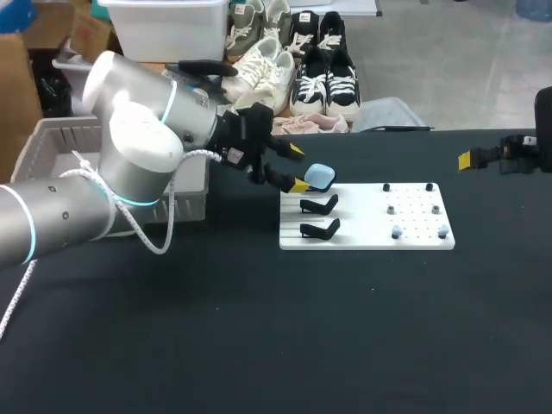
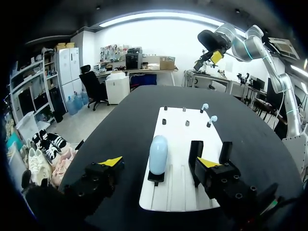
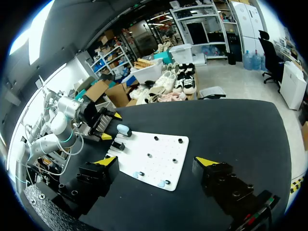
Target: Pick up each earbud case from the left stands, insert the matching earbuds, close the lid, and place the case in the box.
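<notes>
Standing upright on the far black stand (image 2: 155,177) of the white board (image 1: 414,240), the earbud case (image 1: 320,177) is pale blue, smooth and rounded, lid shut. Left gripper (image 1: 297,169) hovers at it, fingers apart, not touching. Right gripper (image 3: 158,161) hangs well away, fingers spread wide

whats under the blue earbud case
A black stand on the white board; only its base shows. The case hides the stand's upper part and how it seats.

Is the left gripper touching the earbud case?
Apart. In the left wrist view, the earbud case stands inside the open left gripper, with clear gaps on both sides.
</notes>
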### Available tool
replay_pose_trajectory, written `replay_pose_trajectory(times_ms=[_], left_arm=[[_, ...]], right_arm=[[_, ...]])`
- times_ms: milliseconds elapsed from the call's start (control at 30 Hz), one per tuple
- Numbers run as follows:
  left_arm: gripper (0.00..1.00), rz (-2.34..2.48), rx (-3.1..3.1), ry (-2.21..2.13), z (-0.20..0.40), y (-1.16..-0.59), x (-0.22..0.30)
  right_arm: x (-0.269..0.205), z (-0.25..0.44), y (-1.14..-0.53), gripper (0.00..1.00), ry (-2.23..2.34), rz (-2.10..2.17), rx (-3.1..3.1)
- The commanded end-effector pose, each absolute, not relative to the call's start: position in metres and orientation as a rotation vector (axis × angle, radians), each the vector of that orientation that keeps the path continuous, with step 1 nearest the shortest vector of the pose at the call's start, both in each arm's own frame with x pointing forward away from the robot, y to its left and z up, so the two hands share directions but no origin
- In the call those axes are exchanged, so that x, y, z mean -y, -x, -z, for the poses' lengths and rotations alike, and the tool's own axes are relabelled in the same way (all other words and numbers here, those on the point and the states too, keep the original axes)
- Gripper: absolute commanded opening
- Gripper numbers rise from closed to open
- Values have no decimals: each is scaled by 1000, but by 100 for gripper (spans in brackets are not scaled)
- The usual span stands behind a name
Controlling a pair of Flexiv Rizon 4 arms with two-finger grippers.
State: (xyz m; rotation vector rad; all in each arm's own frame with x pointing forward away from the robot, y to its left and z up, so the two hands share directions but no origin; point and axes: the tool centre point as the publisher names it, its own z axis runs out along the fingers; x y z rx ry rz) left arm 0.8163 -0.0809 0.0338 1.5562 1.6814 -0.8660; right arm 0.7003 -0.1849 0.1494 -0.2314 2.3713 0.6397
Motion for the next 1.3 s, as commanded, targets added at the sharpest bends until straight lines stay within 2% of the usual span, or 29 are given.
replay_pose_trajectory(times_ms=[33, 733, 900, 1100, 1300], left_arm=[[100, 877, -1676, -1556, -28, -818, 86], [100, 892, -1672, -1558, -23, -822, 94], [93, 904, -1668, -1558, -22, -822, 97], [76, 911, -1663, -1563, -22, -822, 99], [71, 918, -1661, -1568, -21, -822, 102]], right_arm=[[185, -150, -700, 100, 232, -639, -2372], [185, -150, -700, 100, 232, -639, -2372], [185, -150, -700, 100, 232, -639, -2372], [185, -150, -700, 100, 232, -639, -2372], [185, -150, -700, 100, 232, -639, -2372]])
